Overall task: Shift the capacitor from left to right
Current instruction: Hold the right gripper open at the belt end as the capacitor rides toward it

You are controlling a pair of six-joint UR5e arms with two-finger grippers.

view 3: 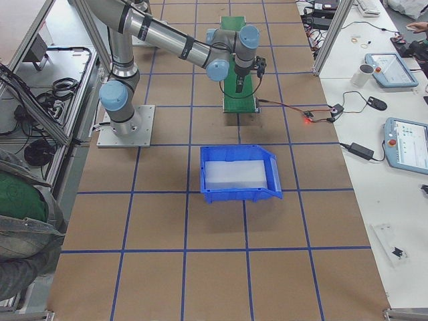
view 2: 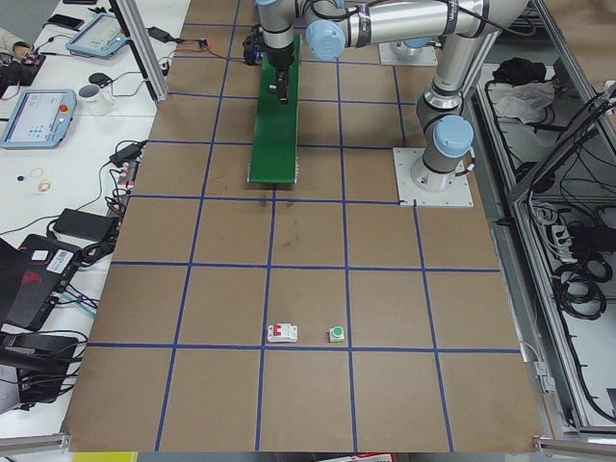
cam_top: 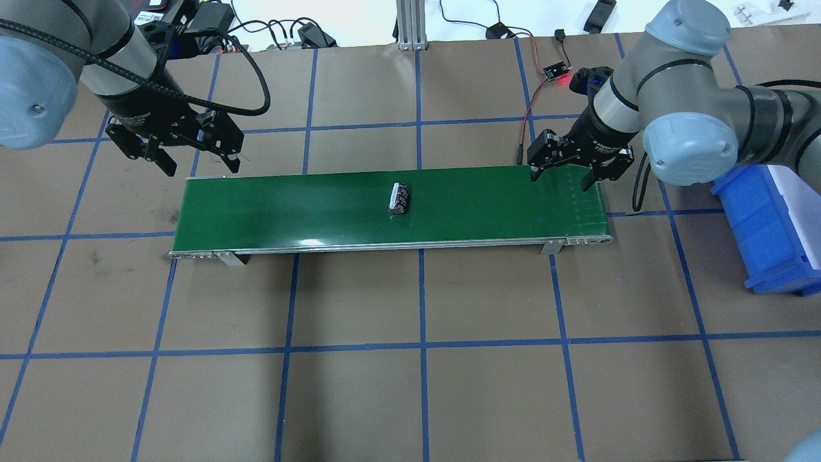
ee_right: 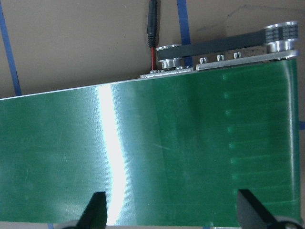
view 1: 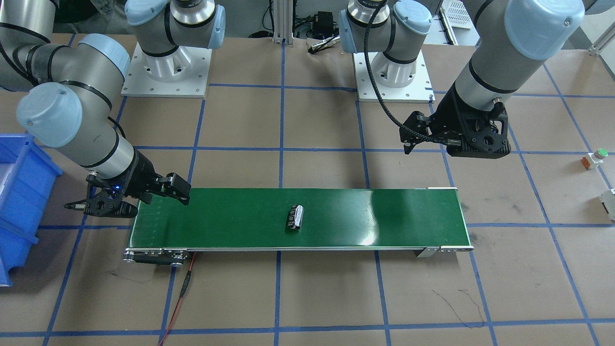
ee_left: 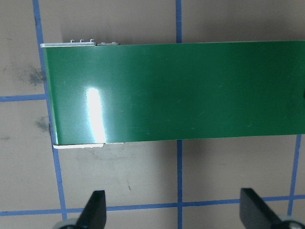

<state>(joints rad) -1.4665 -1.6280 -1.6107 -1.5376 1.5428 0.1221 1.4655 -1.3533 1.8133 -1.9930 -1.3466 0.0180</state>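
The capacitor (view 1: 296,217), a stubby black cylinder with a silvery end, lies on its side near the middle of the green conveyor belt (view 1: 384,216); it also shows in the overhead view (cam_top: 400,197). My left gripper (cam_top: 200,165) is open and empty, hovering just behind the belt's left end (ee_left: 190,90); its fingers (ee_left: 95,212) frame bare table. My right gripper (cam_top: 560,178) is open and empty above the belt's right end (ee_right: 167,157), well away from the capacitor. Neither wrist view shows the capacitor.
A blue bin (cam_top: 763,224) stands beyond the belt's right end. A white block with a green button (view 1: 596,158) and a white boxy part (view 1: 609,202) lie far off past the left end. A red wire (view 1: 185,288) runs from the belt's motor.
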